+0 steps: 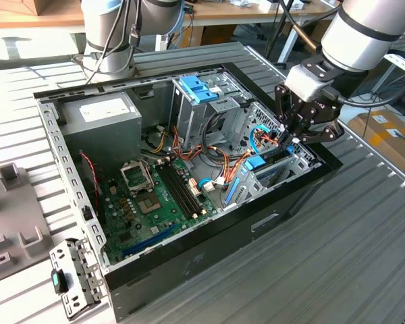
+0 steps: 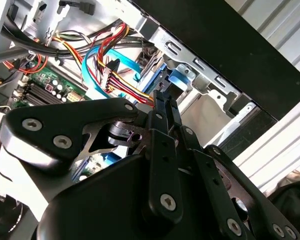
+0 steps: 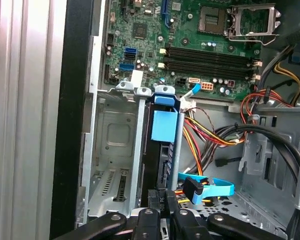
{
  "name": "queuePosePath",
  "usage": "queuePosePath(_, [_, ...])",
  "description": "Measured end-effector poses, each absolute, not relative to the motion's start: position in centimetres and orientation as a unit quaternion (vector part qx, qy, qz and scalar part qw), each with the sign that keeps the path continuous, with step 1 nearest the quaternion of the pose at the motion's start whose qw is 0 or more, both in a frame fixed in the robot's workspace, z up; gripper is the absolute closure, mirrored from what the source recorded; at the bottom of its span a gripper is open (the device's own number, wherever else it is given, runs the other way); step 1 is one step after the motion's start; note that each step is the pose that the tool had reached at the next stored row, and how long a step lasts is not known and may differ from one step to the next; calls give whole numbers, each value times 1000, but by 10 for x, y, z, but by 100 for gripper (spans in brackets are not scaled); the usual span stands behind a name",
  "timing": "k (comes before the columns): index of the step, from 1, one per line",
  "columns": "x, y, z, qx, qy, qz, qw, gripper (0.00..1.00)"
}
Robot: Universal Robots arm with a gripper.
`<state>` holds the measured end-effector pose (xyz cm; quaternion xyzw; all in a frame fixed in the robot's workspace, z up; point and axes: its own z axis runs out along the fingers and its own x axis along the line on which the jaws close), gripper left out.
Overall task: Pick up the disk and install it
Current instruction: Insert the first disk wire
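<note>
The disk point(image 1: 266, 169) stands on edge in the metal bay point(image 1: 298, 162) at the open computer case's side on the exterior view's right, with its blue rail tab point(image 3: 165, 122) facing the motherboard. In the first wrist view the disk point(image 3: 161, 155) is a dark slab between the bay's walls. My gripper point(image 1: 287, 142) hangs right above it. Its black fingers point(image 2: 162, 107) are shut, tips together at the disk's upper edge point(image 3: 162, 200), beside the blue rail point(image 2: 179, 77). Whether the tips touch the disk is hidden.
Red, yellow and blue cables point(image 3: 210, 187) run close beside the bay. The motherboard point(image 1: 155, 196), a grey power-supply box point(image 1: 101, 115) and a drive cage with a light-blue bracket point(image 1: 199, 88) fill the case. A second robot base point(image 1: 108, 34) stands behind. Grey fixtures point(image 1: 13, 209) lie on the exterior view's left.
</note>
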<state>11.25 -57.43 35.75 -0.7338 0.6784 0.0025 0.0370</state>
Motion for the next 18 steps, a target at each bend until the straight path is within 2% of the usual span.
queuePosePath(18, [112,-574,357,-693,720,0,37,83])
